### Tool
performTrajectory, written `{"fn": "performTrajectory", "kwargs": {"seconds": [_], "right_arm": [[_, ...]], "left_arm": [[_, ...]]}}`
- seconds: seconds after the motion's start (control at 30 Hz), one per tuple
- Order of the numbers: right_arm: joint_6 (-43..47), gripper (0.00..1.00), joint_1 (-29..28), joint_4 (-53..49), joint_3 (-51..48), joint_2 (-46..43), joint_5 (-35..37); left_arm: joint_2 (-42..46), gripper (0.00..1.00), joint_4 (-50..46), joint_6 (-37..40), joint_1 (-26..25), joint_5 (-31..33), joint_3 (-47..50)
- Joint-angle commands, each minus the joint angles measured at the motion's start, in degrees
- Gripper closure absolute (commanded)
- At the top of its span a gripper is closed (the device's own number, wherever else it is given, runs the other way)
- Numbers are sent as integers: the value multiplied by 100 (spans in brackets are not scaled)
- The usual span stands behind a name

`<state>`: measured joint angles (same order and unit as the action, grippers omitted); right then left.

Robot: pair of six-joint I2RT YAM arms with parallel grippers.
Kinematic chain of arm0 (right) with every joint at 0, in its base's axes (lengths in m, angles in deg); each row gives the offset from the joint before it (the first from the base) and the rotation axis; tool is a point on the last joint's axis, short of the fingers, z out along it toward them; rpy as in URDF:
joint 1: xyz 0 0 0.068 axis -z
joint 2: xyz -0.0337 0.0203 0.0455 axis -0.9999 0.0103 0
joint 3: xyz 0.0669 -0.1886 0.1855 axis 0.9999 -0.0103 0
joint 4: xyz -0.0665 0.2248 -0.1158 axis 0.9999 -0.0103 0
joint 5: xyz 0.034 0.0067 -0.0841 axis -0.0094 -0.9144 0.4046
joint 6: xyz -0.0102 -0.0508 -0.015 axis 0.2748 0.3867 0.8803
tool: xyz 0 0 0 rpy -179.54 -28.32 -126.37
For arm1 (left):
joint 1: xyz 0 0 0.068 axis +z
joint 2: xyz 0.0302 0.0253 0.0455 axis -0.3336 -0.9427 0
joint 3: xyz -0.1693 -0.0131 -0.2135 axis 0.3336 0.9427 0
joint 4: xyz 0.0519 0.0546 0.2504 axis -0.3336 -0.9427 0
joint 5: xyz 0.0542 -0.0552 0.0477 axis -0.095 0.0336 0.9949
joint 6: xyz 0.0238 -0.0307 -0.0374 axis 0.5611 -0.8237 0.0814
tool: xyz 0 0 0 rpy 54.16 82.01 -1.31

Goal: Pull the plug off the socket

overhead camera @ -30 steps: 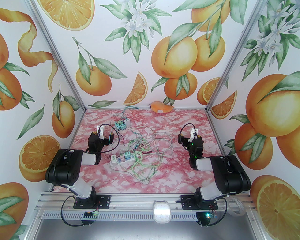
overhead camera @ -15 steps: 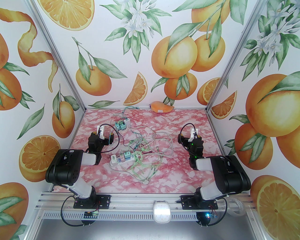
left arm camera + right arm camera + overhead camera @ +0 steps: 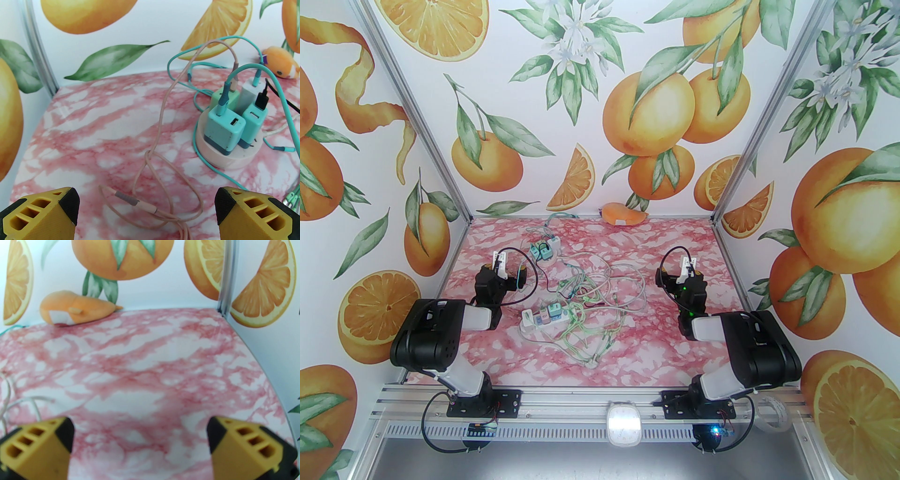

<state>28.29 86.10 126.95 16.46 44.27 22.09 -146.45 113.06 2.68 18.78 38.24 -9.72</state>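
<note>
A round cream socket [image 3: 225, 154] stands at the back left of the table, with several teal, green and white plugs [image 3: 223, 131] pushed into it and cables rising from them. The top view shows this socket [image 3: 544, 249] just right of and beyond my left gripper [image 3: 510, 268]. The left gripper [image 3: 146, 206] is open and empty, its yellow fingertips [image 3: 68, 206] low over a loose pink cable [image 3: 161, 117]. A white power strip [image 3: 543, 319] carrying plugs lies nearer the middle. My right gripper [image 3: 688, 266] hovers at the right, and it [image 3: 140, 439] is open over bare table.
A tangle of white and green cables [image 3: 590, 300] covers the middle of the pink marble table [image 3: 675, 356]. An orange plush toy [image 3: 623, 213] lies against the back wall. Patterned walls close in the left, right and back sides. A white cable loop [image 3: 23, 401] lies left of the right gripper.
The left arm has shifted very slightly to the left. The right arm, the sockets and the cables have not moved.
</note>
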Motion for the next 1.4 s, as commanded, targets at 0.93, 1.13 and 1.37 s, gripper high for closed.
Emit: {"fn": "performTrajectory", "kwargs": {"seconds": [0.93,1.13,1.37], "right_arm": [[-2723,0,-122,-3624,1681,-2325,-117],[-2362,0,-1602,-4088,2052,-2294,371],[-2135,0,-2653,-5146,2732,-1844,53]], "left_arm": [[2079,5,-8163,-3302,1436,-593,-3170],[2767,20,-8754,-3802,1055,-1052,-2506],[3207,56,-9193,-4509,396,-1098,-1629]]}}
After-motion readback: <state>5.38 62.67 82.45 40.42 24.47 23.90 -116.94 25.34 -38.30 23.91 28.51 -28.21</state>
